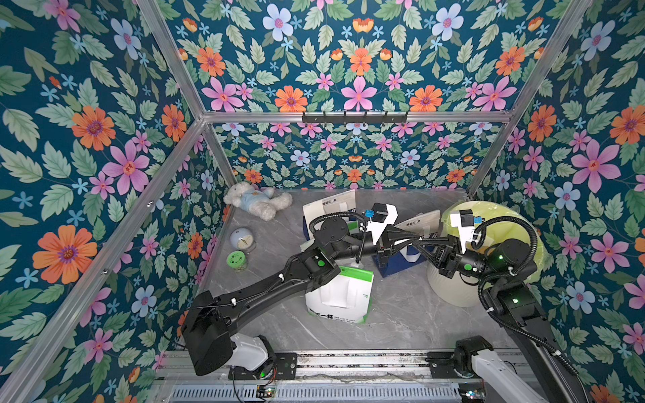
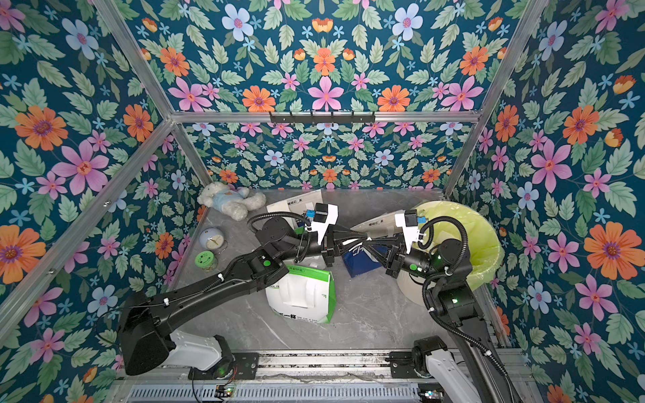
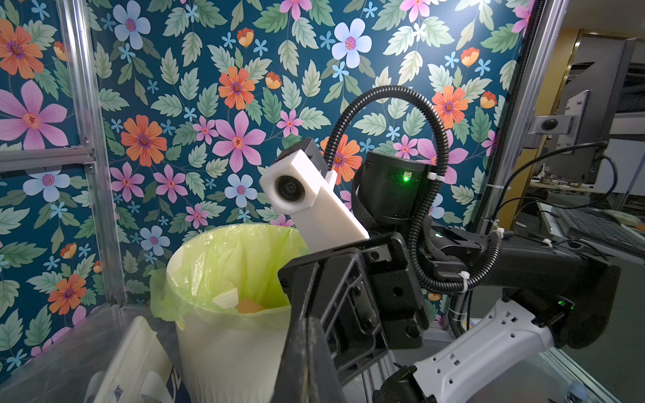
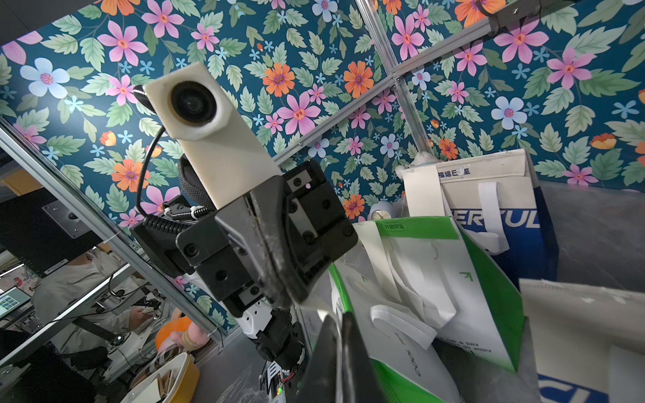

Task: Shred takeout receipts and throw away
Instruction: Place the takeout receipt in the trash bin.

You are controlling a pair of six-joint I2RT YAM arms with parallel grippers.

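In both top views the left gripper [image 1: 416,240] and right gripper [image 1: 425,241] meet tip to tip above a blue bag [image 1: 396,267], with the jaws of both closed. Bare grey marbled tabletop [image 1: 401,314] lies open toward the front rail.

In the left wrist view, a round cream bin [image 3: 223,356] wears a crinkled yellow-green liner [image 3: 230,251].

In the right wrist view, a flat white receipt [image 4: 421,192] stands upright against the rear blue-and-white bag [image 4: 516,223]. I cannot tell whether the jaws pinch anything.

"ertul" in white on the blue bag [image 4: 530,244], "cool" on the green-edged bag [image 4: 488,279]
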